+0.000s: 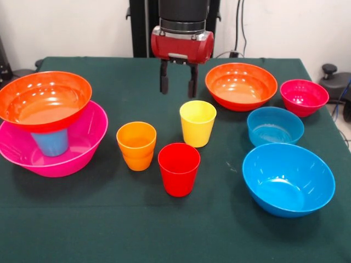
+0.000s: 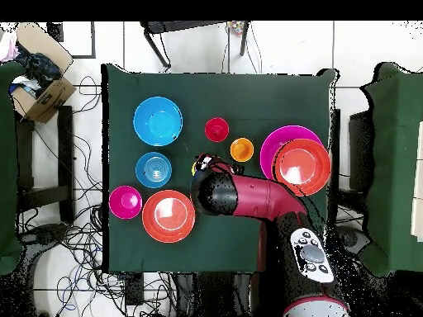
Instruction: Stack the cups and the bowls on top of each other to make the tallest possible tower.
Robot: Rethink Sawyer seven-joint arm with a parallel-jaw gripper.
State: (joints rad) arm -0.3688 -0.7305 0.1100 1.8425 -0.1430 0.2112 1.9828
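Jaws apart and empty: from the front we see the gripper [image 1: 178,80] hanging above and behind the yellow cup [image 1: 197,123], light, slick plastic we judge best pinched across its rim. From overhead, our arm hides that cup; the started tower [image 2: 302,163] sits at the right.

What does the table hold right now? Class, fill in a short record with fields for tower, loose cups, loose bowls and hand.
tower: pink bowl, light blue cup inside it, orange-red bowl on the cup
loose cups: orange cup, yellow cup, red cup
loose bowls: second orange-red bowl, magenta bowl, small blue bowl, large blue bowl
hand: open, empty, above the table behind the yellow cup
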